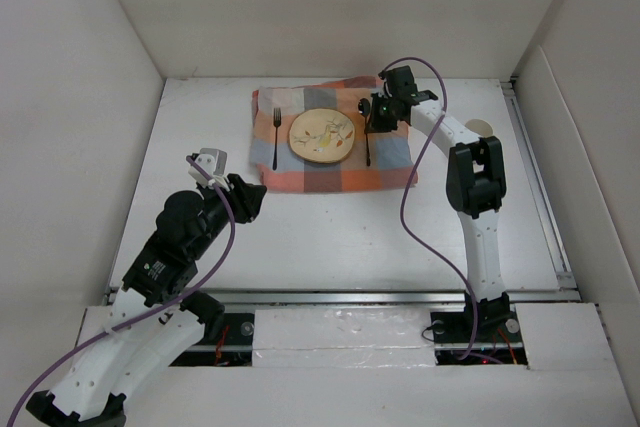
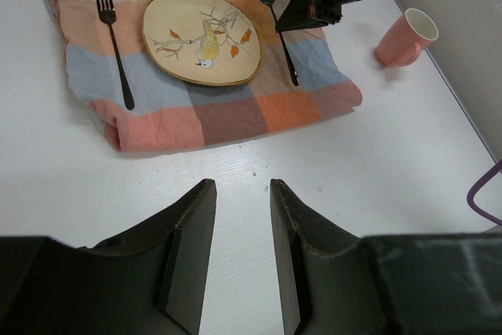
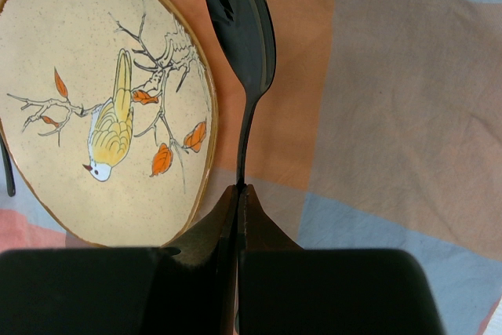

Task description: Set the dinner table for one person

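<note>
The dinner table [image 1: 330, 237] is a plain white top. On it lies a checked cloth [image 1: 330, 175] bearing a cream plate [image 1: 321, 135] with a bird on it, a black fork [image 1: 276, 137] to its left and a black spoon [image 3: 239, 29] to its right. My right gripper [image 3: 239, 187] is shut on the spoon's thin handle just below the bowl, low over the cloth beside the plate's rim [image 3: 205, 154]. My left gripper [image 2: 241, 186] hangs open and empty over bare table, short of the cloth's near edge.
A pink cup [image 2: 408, 37] stands upright on the table, right of the cloth and close to the right arm [image 1: 470, 172]. White walls enclose the table on three sides. A purple cable [image 1: 410, 187] loops off the right arm.
</note>
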`<state>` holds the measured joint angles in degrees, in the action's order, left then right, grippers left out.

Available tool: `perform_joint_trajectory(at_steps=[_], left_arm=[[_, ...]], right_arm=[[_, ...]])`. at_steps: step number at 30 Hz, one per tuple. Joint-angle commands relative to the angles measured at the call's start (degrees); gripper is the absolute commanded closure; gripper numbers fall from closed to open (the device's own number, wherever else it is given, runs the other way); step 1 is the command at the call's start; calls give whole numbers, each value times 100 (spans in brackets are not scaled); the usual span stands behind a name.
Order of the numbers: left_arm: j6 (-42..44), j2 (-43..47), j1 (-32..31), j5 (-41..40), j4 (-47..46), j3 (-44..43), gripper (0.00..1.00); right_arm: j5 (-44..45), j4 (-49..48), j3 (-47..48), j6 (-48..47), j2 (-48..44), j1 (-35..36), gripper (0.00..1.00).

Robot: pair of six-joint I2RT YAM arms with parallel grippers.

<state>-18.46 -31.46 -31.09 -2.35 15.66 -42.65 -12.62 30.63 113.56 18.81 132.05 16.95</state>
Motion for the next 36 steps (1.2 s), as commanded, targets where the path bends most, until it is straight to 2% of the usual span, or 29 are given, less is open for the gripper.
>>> perform_joint_trajectory(at_steps=[1, 22, 24, 25, 27, 32, 36], left_arm=[[70, -27, 15, -11, -283, -85, 69], [97, -132, 15, 15, -265, -85, 69], [88, -149, 15, 7, -257, -85, 69], [97, -150, 15, 15, -256, -94, 69], [97, -167, 15, 15, -265, -94, 69], [105, -167, 15, 42, -257, -94, 69], [106, -150, 15, 50, -256, -94, 68]], right_arm=[[-126, -110, 325, -9, 93, -25, 100], [-188, -277, 597, 149, 550, -78, 99], [-188, -277, 554, 149, 533, -78, 92], [-162, -286, 501, 141, 498, -78, 79], [-162, -303, 448, 149, 445, -130, 76], [-135, -312, 316, 132, 181, -131, 61], [-4, -216, 176, 27, -240, -131, 58]])
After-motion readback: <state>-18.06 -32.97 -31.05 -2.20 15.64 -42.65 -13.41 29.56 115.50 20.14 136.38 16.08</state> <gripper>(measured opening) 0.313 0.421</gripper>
